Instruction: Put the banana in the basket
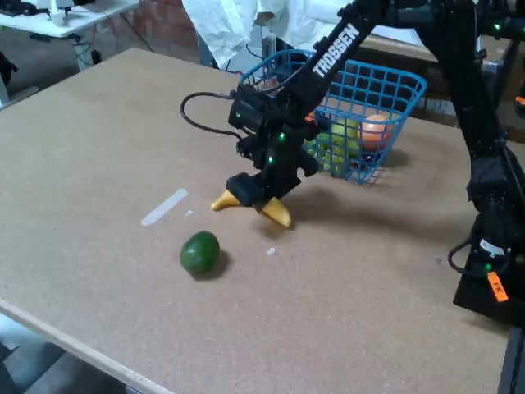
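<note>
Gripping jaws on my black gripper [257,195] sit low at the centre of the frame, closed around the middle of the small curved yellow banana [277,213]. Only the banana's two ends show, one poking out to the left and one to the lower right; its middle is hidden behind the black fingers. I cannot tell whether the fruit rests on the board or is lifted just clear of it.

From my seat the arm [344,45] runs down from the upper right, its white lettering visible, and bends at the wrist so the tool points steeply downward. A black cable loops out to the left of the wrist. The arm's base column at the right edge is cut off by the frame.

Behind the arm, in the upper middle, stands the blue wire-mesh basket [392,90] with its open grid sides; the arm covers part of its rim. Through the mesh I make out greenish and orange rounded shapes, too blurred to name.

Lower left of the banana, well apart from it, lies a dark green round fruit [200,252] with smooth skin. A pale strip of tape [164,207] sticks to the brown fibreboard table [90,148].
</note>
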